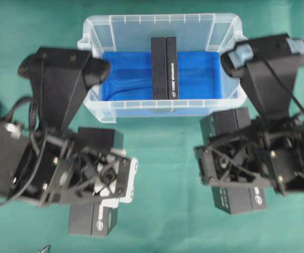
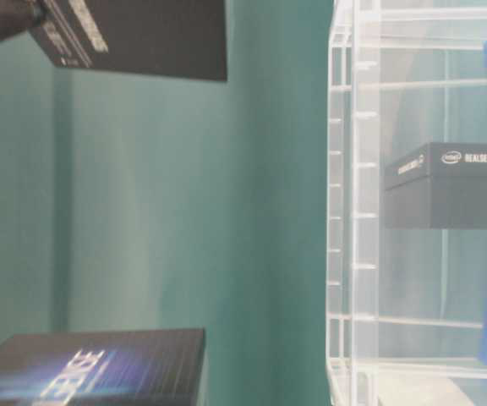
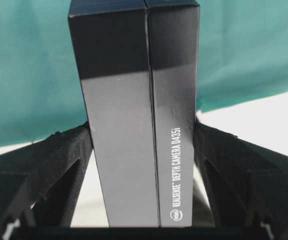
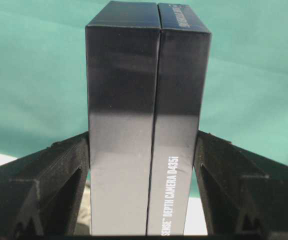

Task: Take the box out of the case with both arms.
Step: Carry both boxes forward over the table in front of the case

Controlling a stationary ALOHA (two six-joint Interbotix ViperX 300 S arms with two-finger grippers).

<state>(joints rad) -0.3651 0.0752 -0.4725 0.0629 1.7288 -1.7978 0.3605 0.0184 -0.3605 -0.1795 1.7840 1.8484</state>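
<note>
The clear case (image 1: pixel 162 22) with a blue liner stands at the back centre. One black box (image 1: pixel 165 68) stands on edge inside it and shows through the case wall (image 2: pixel 353 211) as a box (image 2: pixel 455 186) printed RealSense. My left gripper (image 1: pixel 96 176) is shut on a second black box (image 1: pixel 91 221) in front of the case on the left. In the left wrist view this box (image 3: pixel 134 90) fills the left gripper (image 3: pixel 142 130), touching both fingers. My right gripper (image 1: pixel 239 163) is shut on a third black box (image 1: pixel 241 200), and in the right wrist view that box (image 4: pixel 144 85) sits tight in the right gripper (image 4: pixel 143 136).
Green cloth (image 1: pixel 162 184) covers the table. The left arm's black body (image 1: pixel 62 74) stands at the case's left end, the right arm's (image 1: pixel 268 68) at its right end. In the table-level view one held box (image 2: pixel 134 34) is at top left, another (image 2: pixel 100 368) at bottom left.
</note>
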